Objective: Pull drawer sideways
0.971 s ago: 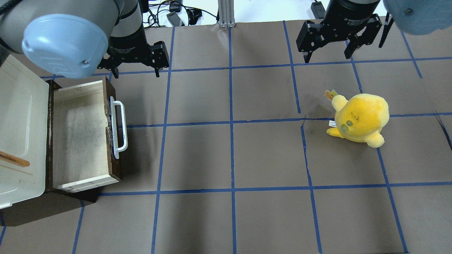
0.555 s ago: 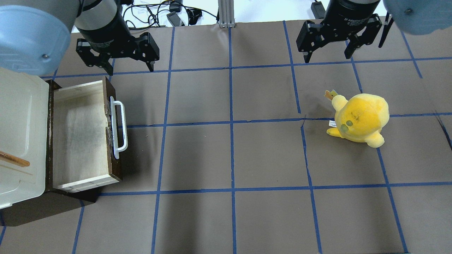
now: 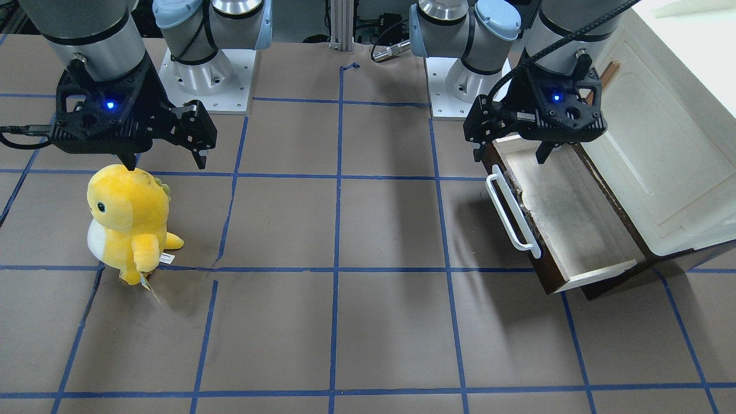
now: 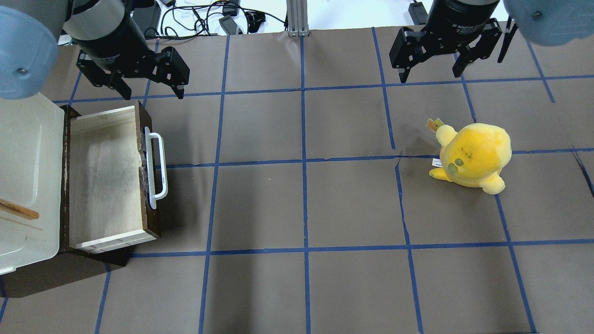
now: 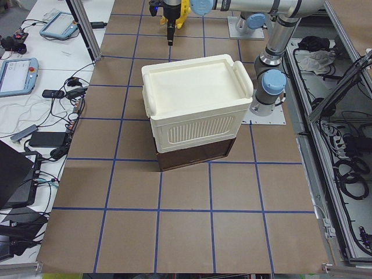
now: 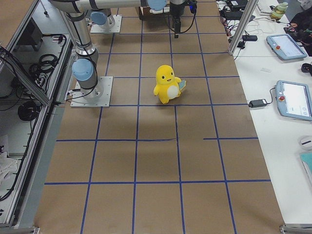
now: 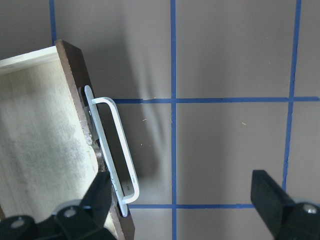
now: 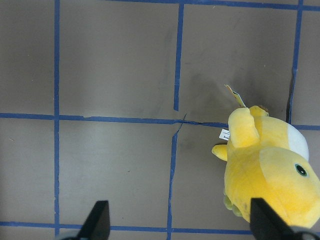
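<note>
The drawer point(image 4: 104, 176) stands pulled out of the cream-white cabinet point(image 4: 28, 162), pale inside showing and empty. Its dark brown front point(image 4: 151, 218) carries a long white bar handle point(image 4: 157, 169). My left gripper point(image 4: 152, 95) is open and empty, hovering above the drawer's far end, apart from the handle. In the front view the gripper point(image 3: 510, 156) hangs over the drawer point(image 3: 575, 230) near the handle point(image 3: 512, 210). The left wrist view shows the handle point(image 7: 115, 150) below, near my left finger point(image 7: 97, 195). My right gripper point(image 4: 430, 76) is open and empty, far to the right.
A yellow plush toy point(image 4: 473, 160) stands on the right part of the table, below and in front of my right gripper point(image 3: 165, 165). It also shows in the right wrist view point(image 8: 270, 170). Blue tape lines grid the brown table. A small brown handle point(image 4: 18, 211) sits on the cabinet top.
My left gripper has moved left, over the drawer's far end, still open. The drawer, the plush toy and my right arm have not moved.
</note>
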Robot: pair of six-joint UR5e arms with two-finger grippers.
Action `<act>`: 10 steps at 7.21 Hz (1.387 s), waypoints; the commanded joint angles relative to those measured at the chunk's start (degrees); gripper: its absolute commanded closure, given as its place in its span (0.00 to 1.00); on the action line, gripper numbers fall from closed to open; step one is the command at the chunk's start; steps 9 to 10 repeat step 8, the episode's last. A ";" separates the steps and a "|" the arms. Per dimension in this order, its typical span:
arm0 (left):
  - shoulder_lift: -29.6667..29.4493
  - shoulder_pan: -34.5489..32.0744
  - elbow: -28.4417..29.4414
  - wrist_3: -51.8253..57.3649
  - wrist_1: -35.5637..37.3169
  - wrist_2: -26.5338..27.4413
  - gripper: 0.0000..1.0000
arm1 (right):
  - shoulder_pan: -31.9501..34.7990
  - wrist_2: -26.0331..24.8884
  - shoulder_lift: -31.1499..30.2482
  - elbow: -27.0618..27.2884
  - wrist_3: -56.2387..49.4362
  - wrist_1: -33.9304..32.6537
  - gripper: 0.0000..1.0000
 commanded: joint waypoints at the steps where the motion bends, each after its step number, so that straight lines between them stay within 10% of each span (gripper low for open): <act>1: 0.20 0.13 -1.42 0.46 -0.17 -0.02 0.00 | 0.00 0.00 0.00 0.00 0.00 0.00 0.00; 10: 1.08 1.10 -1.78 4.50 -0.35 -0.02 0.00 | 0.00 0.00 0.00 0.00 0.00 0.00 0.00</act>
